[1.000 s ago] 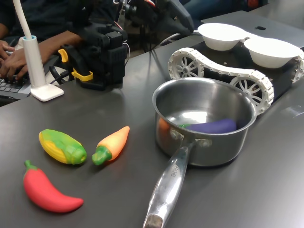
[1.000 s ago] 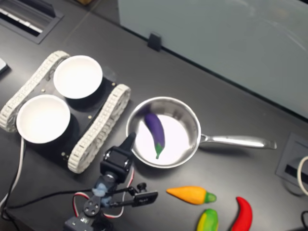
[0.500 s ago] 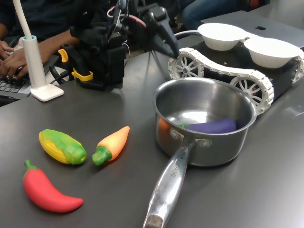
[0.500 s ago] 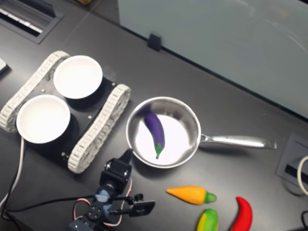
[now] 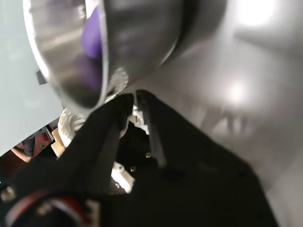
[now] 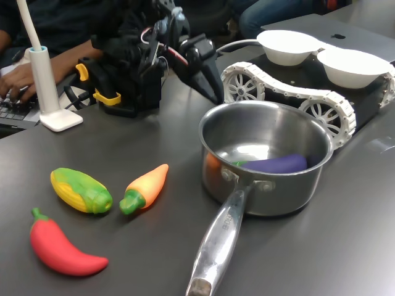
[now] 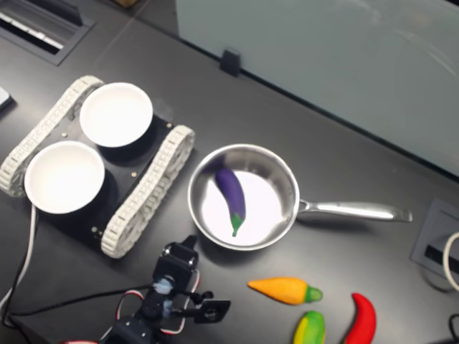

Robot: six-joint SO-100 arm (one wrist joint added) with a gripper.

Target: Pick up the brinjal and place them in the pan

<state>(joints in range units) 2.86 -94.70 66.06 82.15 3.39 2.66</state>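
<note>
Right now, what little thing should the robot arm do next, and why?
Probably just keep pulling back toward its base and rest. The brinjal already lies inside the pan, and the gripper sits outside the pan's rim, shut and holding nothing. The carrot, corn and chili are not part of this job.

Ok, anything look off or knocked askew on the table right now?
Nothing stands out. The brinjal lies inside the upright pan, and the gripper sits clear of its rim.
</note>
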